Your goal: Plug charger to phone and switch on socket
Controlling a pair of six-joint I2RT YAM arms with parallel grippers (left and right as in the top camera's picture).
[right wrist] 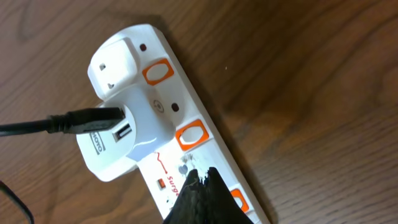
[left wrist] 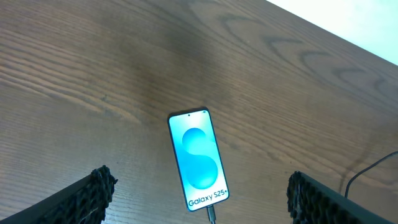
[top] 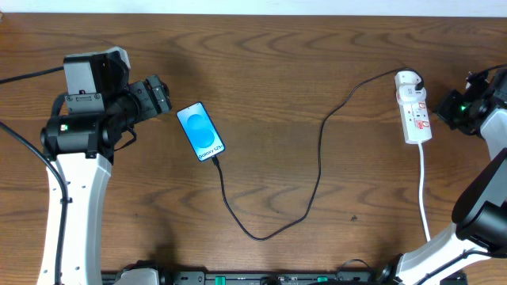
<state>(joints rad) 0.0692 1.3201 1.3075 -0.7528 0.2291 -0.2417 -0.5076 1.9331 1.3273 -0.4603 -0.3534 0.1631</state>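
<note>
socket (top: pixel 415 115) is the ref pt for everything here. it lies flat on the wood table (top: pixel 317 63), white adapter (right wrist: pixel 121 134) seated in its 2nd outlet from the end, orange rocker switches (right wrist: pixel 191 135) in a row along the body. right gripper (right wrist: pixel 198 183) has its fingers pressed together w/ nothing between them; the dark tip is in the air beside the socket, on the side away from the phone, not touching it. can't tell either if any switch is on. charger (top: pixel 317 158) leaves the adapter's usb port, loops across the table away from the socket, and its tip meets the bottom edge of the phone (top: pixel 200 132), so it looks plugged in. phone lies flat, screen up, well apart from the socket on the left arm's side. left gripper (top: pixel 158 96) hangs beyond the phone, farther yet from the socket, fingers (left wrist: pixel 93 193) spread wide and holding nothing. my read: plug-in step done, only the switch is left. socket prob light hard plastic, apt to skid on smooth wood, so push straight down on the rocker w/ the closed tip, no sideways shove. charger is thin and limp; any drag on it could pull the tip out or slide the slick, light phone.
</note>
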